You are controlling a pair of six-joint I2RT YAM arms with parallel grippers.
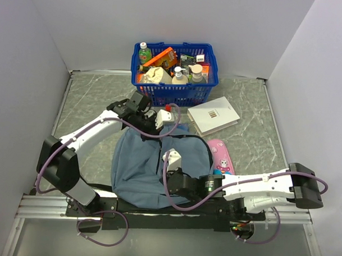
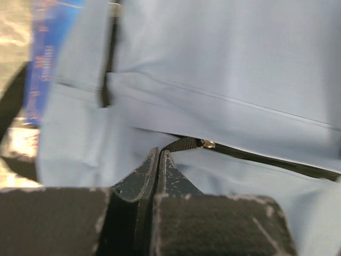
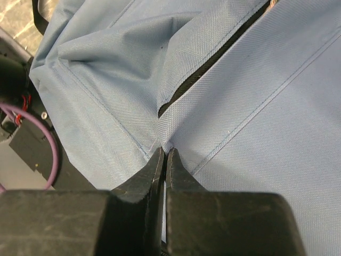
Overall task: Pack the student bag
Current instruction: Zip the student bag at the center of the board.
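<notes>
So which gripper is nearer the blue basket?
Left. The left gripper sits at the far edge of the bag, just short of the basket; the right gripper is on the bag's near half, farther away.

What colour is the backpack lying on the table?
The student bag is grey-blue, clearest in the right wrist view.

The student bag is plain grey-blue weave, and its zip is near black. Beyond it the basket is bright blue lattice. To the right lie a white book with a small brown patch and a pink pencil case with a small coloured print. The bench is grey, veined like marble. The cables are purple.
</notes>
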